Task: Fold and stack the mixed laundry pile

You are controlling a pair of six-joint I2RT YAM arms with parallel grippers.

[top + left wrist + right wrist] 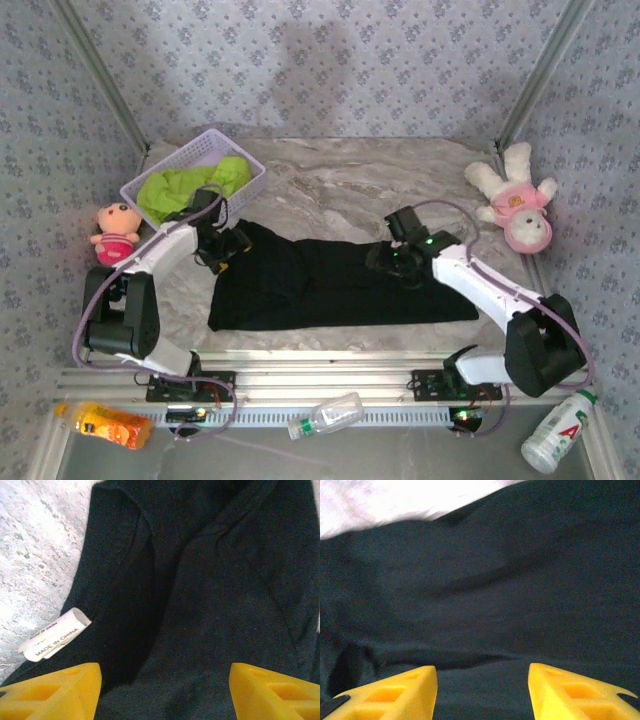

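The black T-shirt lies spread flat across the middle of the table, folded into a long band. My left gripper hovers over its left end, open, with dark cloth and a white label below its yellow fingers. Above the shirt's right-centre part, my right gripper is open too, its yellow fingers wide apart over creased black cloth. The lime-green T-shirt sits bunched in the lavender basket at the back left.
A pink doll stands at the left edge and a white-and-pink plush at the back right. Bottles lie on the front rail: an orange one, a clear one and a white one.
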